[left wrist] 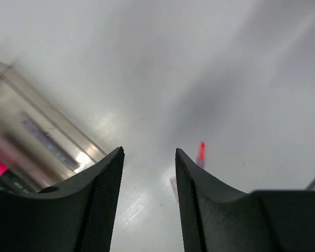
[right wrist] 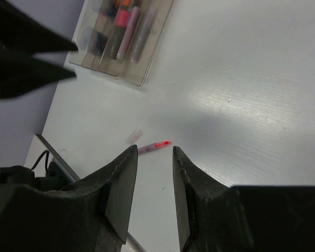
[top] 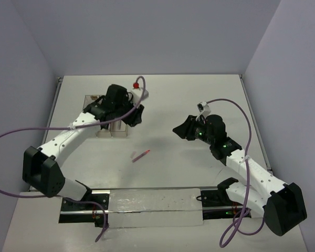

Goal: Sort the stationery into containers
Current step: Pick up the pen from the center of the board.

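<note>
Stationery mostly lies in the tray (right wrist: 140, 77), toward the far left of the table (top: 199, 100): pink, orange and grey barrels laid lengthwise in its narrow compartments. Out in the middle lie a thin pen (top: 140, 155) with a bright pink-red end and, just beside its dull end, a small pale pink bar (right wrist: 135, 136). My right gripper (right wrist: 154, 149) is aimed at the pen but well apart from it, jaws parted and empty. My left gripper (left wrist: 149, 150) hovers by the tray's edge, likewise spread with nothing between.

The pen is my worry. It is slim, round and smooth, lying flat on a glossy white surface, so I judge that fingers closing off-centre could roll it away. The bar sits so close that I might pinch both. The tray is clear, thin-walled plastic and looks light, so a nudge from my left fingers could slide it. Its slots are narrow, and a pen released crooked may bridge a wall. Both arms reaching for the middle could clash.
</note>
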{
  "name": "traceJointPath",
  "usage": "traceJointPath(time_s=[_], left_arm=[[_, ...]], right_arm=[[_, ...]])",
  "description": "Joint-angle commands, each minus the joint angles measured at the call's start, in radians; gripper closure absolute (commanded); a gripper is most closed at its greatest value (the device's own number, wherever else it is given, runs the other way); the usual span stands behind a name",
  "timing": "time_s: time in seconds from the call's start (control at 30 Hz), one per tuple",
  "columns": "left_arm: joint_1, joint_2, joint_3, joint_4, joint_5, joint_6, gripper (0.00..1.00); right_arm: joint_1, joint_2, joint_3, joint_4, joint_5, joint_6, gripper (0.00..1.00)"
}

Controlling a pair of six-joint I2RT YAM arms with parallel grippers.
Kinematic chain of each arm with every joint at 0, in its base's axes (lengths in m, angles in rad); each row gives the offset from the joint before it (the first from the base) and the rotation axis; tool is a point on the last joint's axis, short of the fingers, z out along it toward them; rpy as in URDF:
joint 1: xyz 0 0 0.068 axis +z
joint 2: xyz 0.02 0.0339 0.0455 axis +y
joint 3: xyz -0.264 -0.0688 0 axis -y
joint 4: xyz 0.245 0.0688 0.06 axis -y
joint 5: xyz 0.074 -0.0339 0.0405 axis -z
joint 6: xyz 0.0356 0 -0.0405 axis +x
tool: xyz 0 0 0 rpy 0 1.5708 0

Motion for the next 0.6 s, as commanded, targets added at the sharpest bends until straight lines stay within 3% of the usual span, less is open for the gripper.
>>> traceJointPath(time_s=[0.0, 0.23, 0.57], left_arm=[[-0.087, 0.001, -0.125, -0.083, 0.029, 0.095, 0.47], [-0.263, 0.101, -0.187, -0.034, -0.060, 0.068, 0.42], [-0.291, 0.236, -0.186, -0.010, -0.171, 0.045, 0.43]], right_arm=[[-0.004, -0.018, 0.063, -0.020, 0.006, 0.004, 0.59], [-0.003, -0.059, 0.030, -0.023, 0.013, 0.015, 0.57], [-0.006, -0.079, 0.011, -0.045, 0.031, 0.004, 0.57]])
